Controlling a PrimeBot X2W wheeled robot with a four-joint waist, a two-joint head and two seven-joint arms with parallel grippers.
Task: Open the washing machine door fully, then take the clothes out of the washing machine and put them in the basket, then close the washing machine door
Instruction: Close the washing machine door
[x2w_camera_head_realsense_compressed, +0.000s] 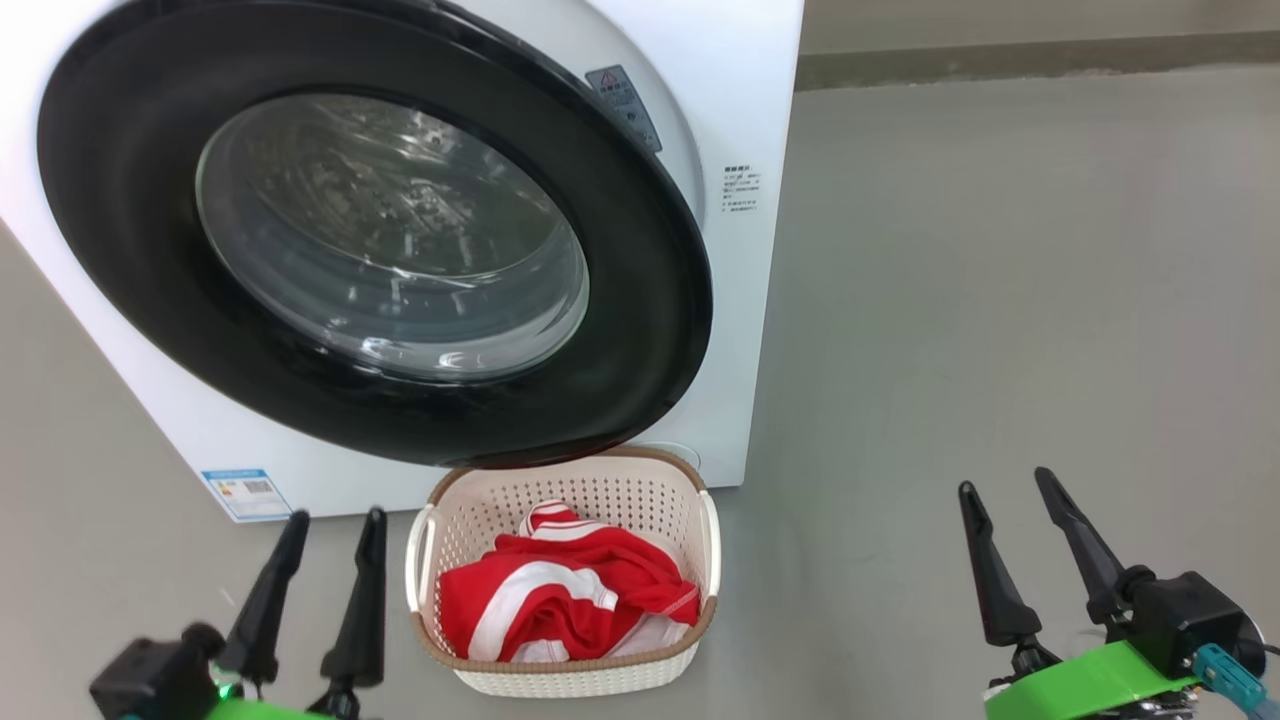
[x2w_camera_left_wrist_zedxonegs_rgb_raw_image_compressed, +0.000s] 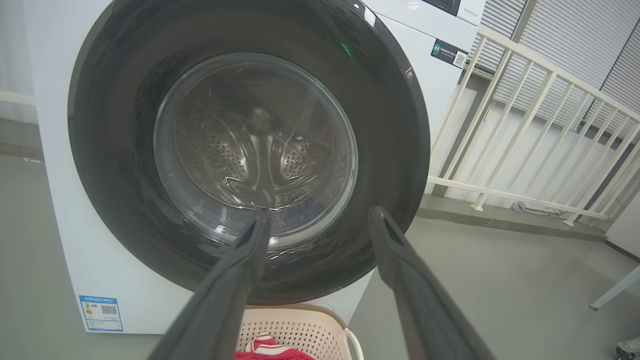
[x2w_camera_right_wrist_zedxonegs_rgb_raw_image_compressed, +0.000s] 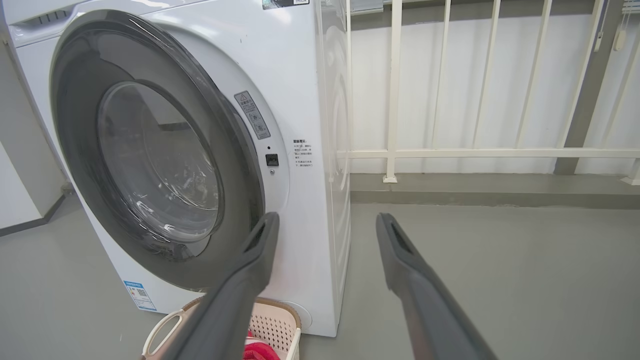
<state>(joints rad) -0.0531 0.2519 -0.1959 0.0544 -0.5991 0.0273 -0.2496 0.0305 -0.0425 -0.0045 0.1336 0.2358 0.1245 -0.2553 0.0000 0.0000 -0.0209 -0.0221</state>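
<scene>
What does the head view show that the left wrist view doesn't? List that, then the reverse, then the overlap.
Extra in the head view: the right hand, open and holding nothing, the basket from rim to rim, and a grey warning sticker beside the door.
Extra in the left wrist view: a white railing and a dark QR sticker.
Shared: the washing machine door, the washing machine, its blue label, the clothes in the basket, and the open left hand.

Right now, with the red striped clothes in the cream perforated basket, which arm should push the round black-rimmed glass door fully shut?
Left, probably. The left gripper sits just below the round black-rimmed glass door, pointing at it; the right gripper is off beside the white washing machine, over grey floor.
</scene>
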